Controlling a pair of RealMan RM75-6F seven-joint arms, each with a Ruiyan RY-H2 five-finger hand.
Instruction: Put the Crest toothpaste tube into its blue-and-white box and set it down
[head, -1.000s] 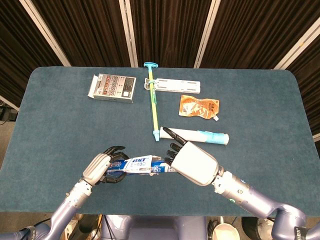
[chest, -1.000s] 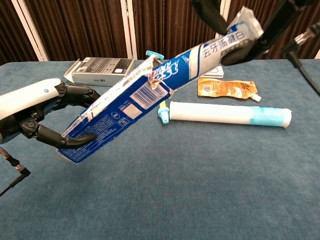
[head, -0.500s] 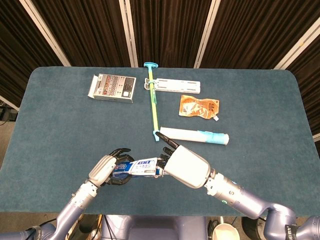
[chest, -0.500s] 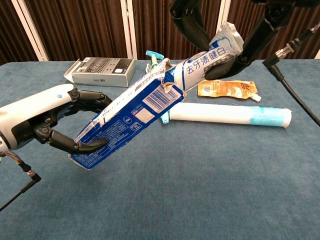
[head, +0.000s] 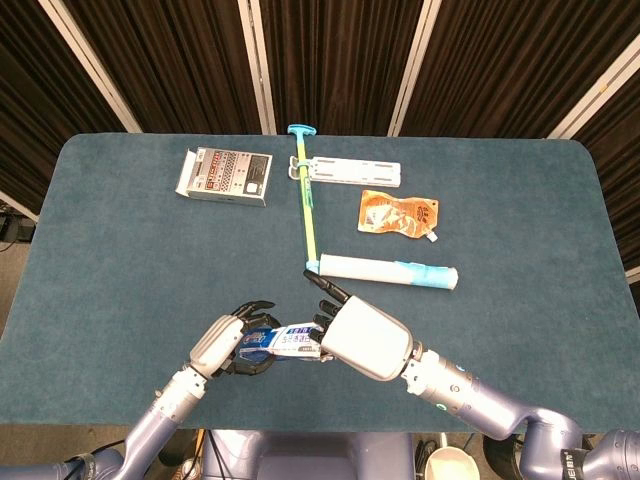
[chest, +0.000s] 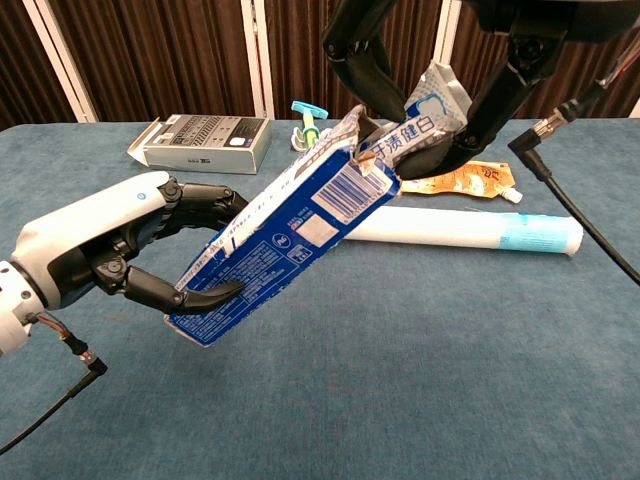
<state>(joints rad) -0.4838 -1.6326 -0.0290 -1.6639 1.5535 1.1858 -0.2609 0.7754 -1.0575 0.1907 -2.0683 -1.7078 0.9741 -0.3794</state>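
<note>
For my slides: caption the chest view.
Left hand holds the blue-and-white box tilted while right hand feeds in the toothpaste tube.

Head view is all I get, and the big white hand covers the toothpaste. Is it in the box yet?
Observer: Mostly. The chest view shows the toothpaste tube sticking out of the box at its crimped end.
Operator: Who's pushing it?
Observer: The right hand grips that end from above.
Operator: Is the box on the table?
Observer: No, the left hand holds it tilted in the air.
</note>
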